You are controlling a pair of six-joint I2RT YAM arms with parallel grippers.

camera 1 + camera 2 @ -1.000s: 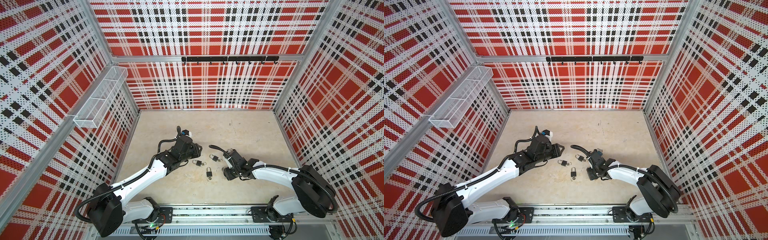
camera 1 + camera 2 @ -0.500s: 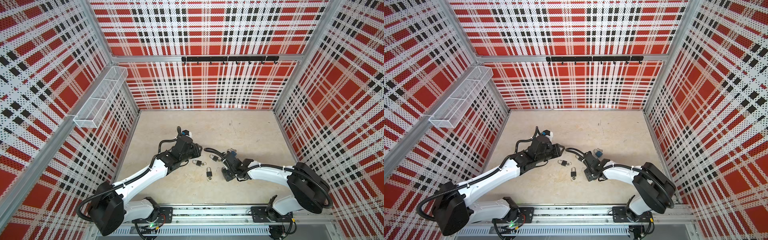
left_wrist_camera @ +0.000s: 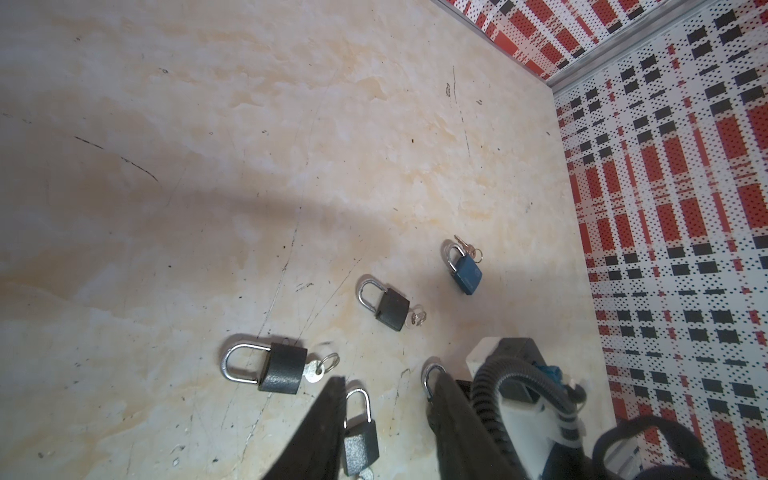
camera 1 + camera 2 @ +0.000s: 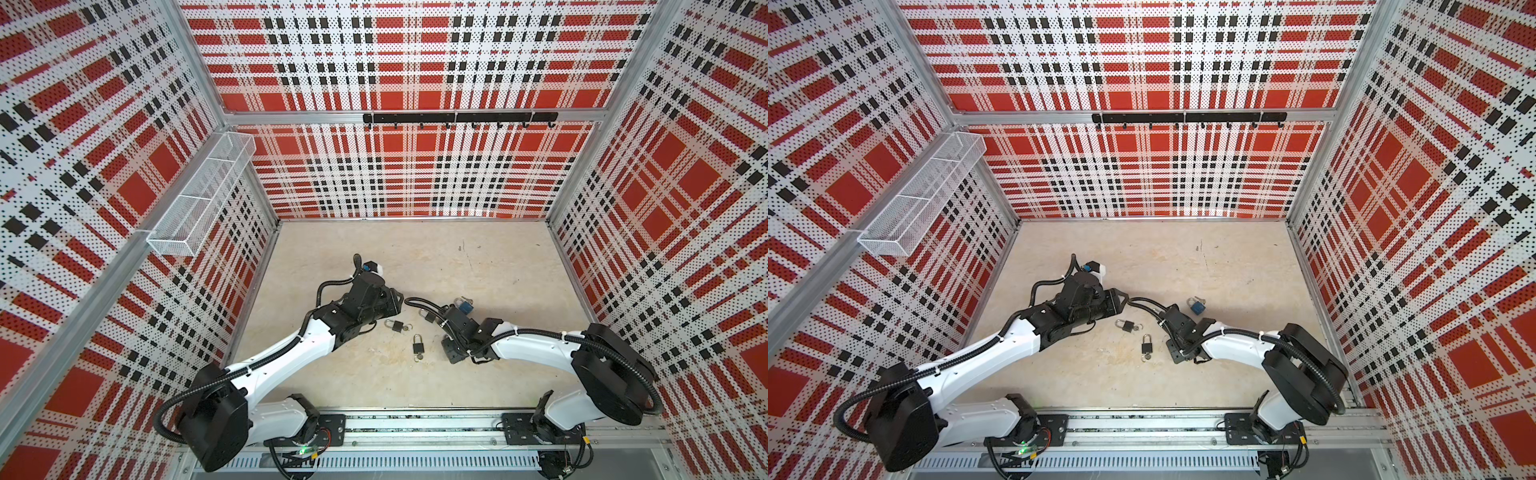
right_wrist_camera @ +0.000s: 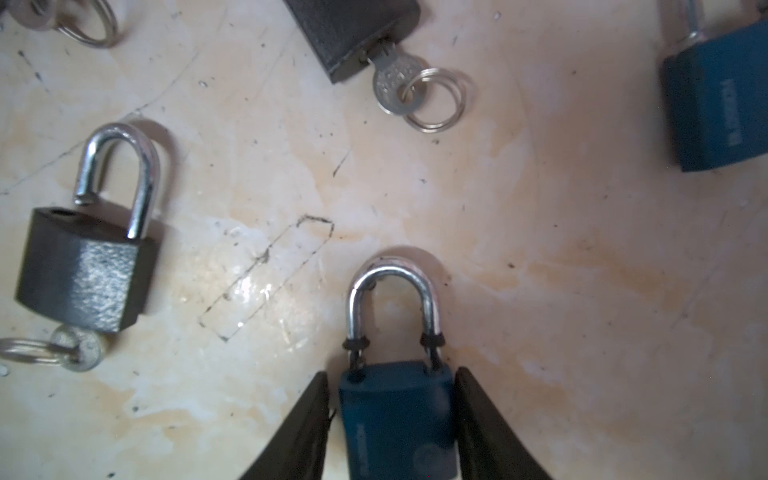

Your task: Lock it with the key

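Observation:
A blue padlock (image 5: 395, 419) lies on the table between the fingers of my right gripper (image 5: 392, 374), with its shackle (image 5: 392, 291) pointing away. The fingers flank its body closely and a sliver of table shows beside one, so the gripper is open. Its key end is out of frame. In both top views the right gripper (image 4: 446, 330) (image 4: 1173, 328) covers this padlock. My left gripper (image 4: 399, 300) (image 3: 390, 378) hovers open and empty just to the left. A black padlock (image 5: 83, 274) (image 4: 417, 345) lies nearby, its shackle sprung open and a key (image 5: 81, 347) in it.
Two more black padlocks (image 4: 395, 325) (image 4: 429, 316) lie with keys in them, and a second blue padlock (image 4: 465, 306) has keys by its shackle. A wire basket (image 4: 199, 195) hangs on the left wall, a hook rail (image 4: 457, 117) on the back wall.
My right arm has stretched a little to the left, carrying its gripper closer to the padlocks. The left arm and both grippers' openings look unchanged.

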